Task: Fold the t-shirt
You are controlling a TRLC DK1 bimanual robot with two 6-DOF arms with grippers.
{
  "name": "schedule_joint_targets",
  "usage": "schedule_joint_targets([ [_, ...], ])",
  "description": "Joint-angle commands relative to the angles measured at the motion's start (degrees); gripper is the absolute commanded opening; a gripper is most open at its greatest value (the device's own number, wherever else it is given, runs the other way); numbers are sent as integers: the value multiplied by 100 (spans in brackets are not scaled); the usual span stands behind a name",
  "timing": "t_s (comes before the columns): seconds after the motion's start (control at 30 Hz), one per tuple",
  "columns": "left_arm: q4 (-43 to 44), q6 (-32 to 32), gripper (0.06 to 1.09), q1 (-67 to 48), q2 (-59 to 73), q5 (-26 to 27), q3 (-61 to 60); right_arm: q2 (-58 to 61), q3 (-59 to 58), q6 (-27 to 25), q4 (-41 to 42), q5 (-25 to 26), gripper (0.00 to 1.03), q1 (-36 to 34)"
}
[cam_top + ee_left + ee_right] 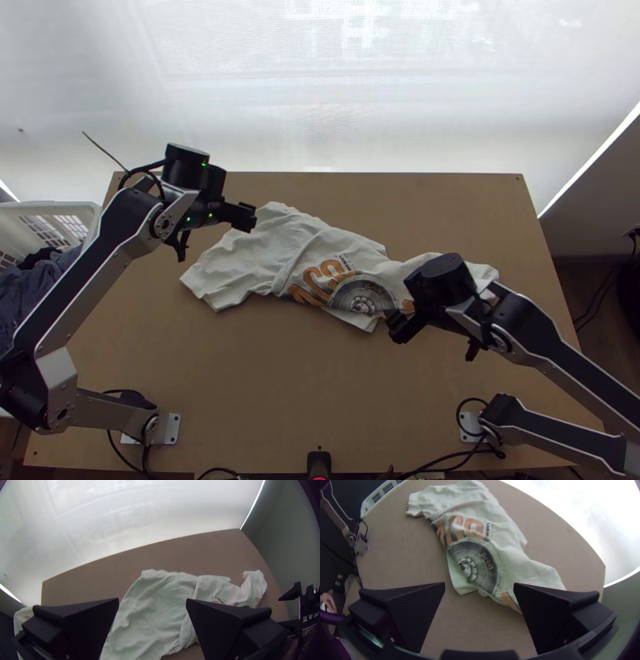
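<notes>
We are listing one T-shirt point(270, 242), rumpled, lying mid-frame across the bench point(320, 384); left claw point(250, 217), upper left, right claw point(395, 328), lower right: both gaping, holding nothing. We are risking crooked folding: bunched layers are masking edges.

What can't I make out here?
- White t-shirt with orange print, top view: partly behind the black right arm.
- Shirt, left wrist view: bottom edge cuts it off.
- Layers under its folds, top view: covered by the cloth.
- Dark cloth in the white plastic basket, top view: left edge cuts it.
</notes>
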Motion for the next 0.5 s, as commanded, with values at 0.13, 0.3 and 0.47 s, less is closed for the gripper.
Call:
schedule_joint_targets([
  [0.13,-784,61,104,633,-673,389,-1325,1431,-392,62,393,-459,98,815],
  [0.3,-925,61,104,712,-761,389,-1422,1739,-559,150,903,-670,92,806],
  [0.47,-960,78,104,747,-831,389,-1510,2029,-788,317,1289,-661,92,754],
])
